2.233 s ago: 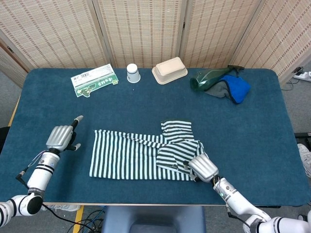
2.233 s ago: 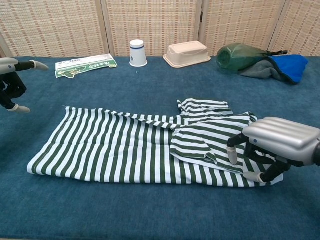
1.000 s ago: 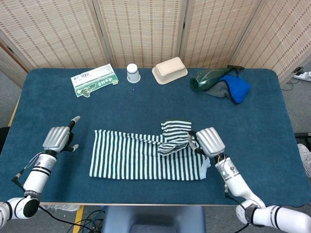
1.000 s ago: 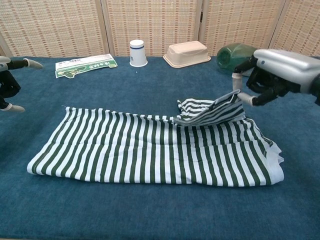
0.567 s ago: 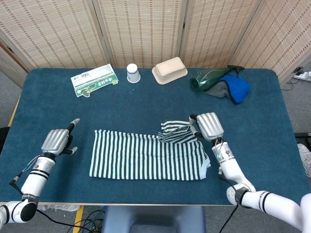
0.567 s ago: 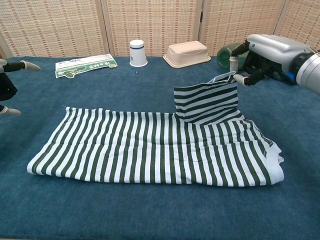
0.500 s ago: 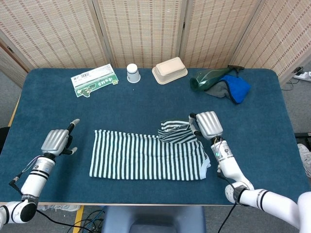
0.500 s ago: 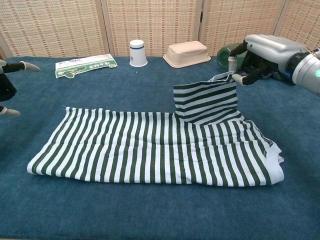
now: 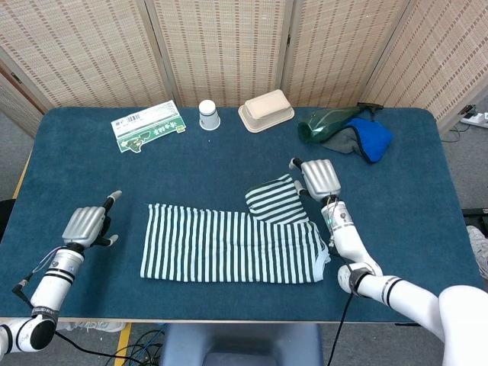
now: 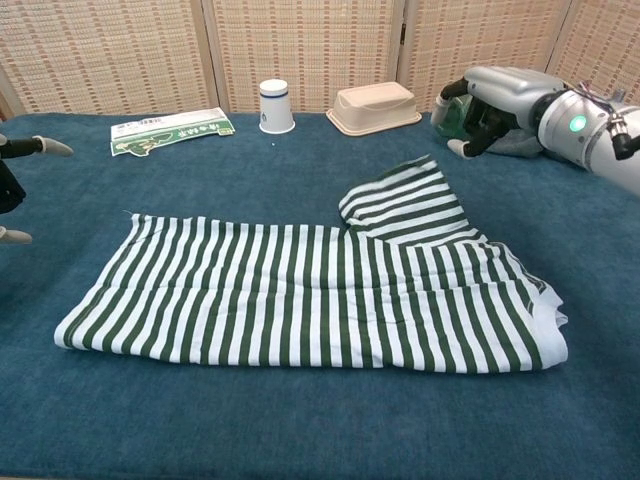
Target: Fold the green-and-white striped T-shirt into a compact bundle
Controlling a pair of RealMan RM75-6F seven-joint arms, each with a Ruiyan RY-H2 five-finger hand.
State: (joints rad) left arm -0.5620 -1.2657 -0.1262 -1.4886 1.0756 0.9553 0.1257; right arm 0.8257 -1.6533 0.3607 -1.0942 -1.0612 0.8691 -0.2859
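Note:
The green-and-white striped T-shirt (image 9: 221, 244) (image 10: 300, 300) lies flat as a long folded band across the near middle of the blue table. One sleeve (image 9: 276, 200) (image 10: 400, 205) is still falling, spread out past its far right edge. My right hand (image 9: 316, 177) (image 10: 495, 95) hovers just beyond the sleeve's tip, thumb and fingers bent but apart, holding nothing and not touching the cloth. My left hand (image 9: 84, 226) (image 10: 15, 180) stays off the shirt's left end, fingers apart and empty; it is mostly cut off in the chest view.
Along the far edge sit a green-and-white packet (image 9: 147, 126) (image 10: 170, 130), a paper cup (image 9: 208, 114) (image 10: 275, 105) and a beige food container (image 9: 266, 110) (image 10: 377, 107). A green bottle (image 9: 328, 122) and blue-grey cloth (image 9: 370, 139) lie just behind my right hand.
My right hand lifted the sleeve off the shirt's near right part, carried it toward the far side and let go; the sleeve is still falling. The left hand drifted slightly nearer.

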